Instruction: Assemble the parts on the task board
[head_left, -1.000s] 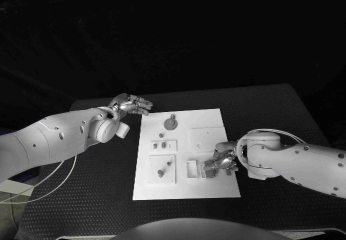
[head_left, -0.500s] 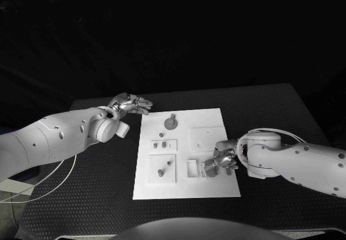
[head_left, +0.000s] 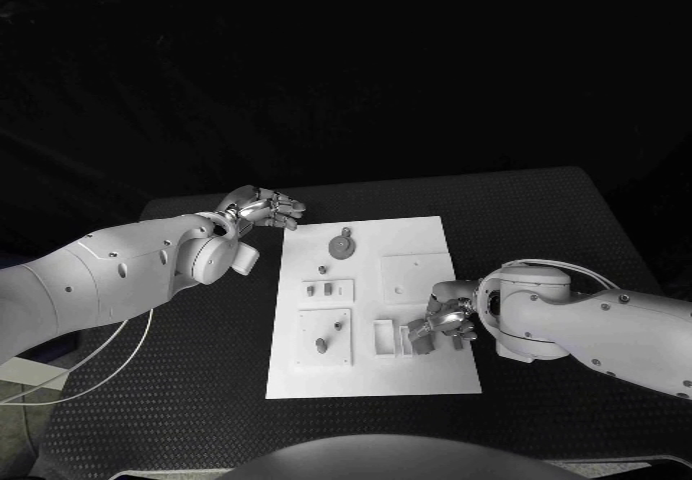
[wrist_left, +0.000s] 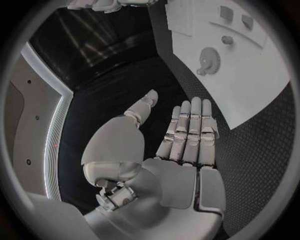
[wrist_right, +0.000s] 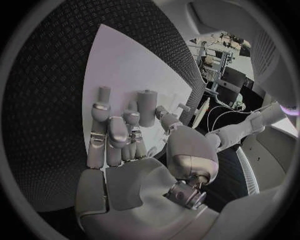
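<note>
The white task board (head_left: 418, 232) lies in the middle of the black table. On it are a grey gear (head_left: 342, 245), two small parts in a block (head_left: 327, 290) and a peg (head_left: 320, 346) on a square plate. My right hand (head_left: 444, 326) is low over the board's right side, beside a white bracket (head_left: 385, 338). In the right wrist view a grey rounded part (wrist_right: 147, 106) stands between its thumb and a finger, pinched. My left hand (head_left: 263, 210) hovers off the board's far left corner with fingers straight and nothing in it; the left wrist view shows the gear (wrist_left: 209, 60) beyond the left hand (wrist_left: 187, 135).
A second square plate (head_left: 411, 275) sits on the board just beyond my right hand. Black textured table (head_left: 173, 400) surrounds the board on all sides, with its far edge close behind my left hand.
My right hand has shifted very slightly on the board's right side, still on the grey part. The left hand has not moved.
</note>
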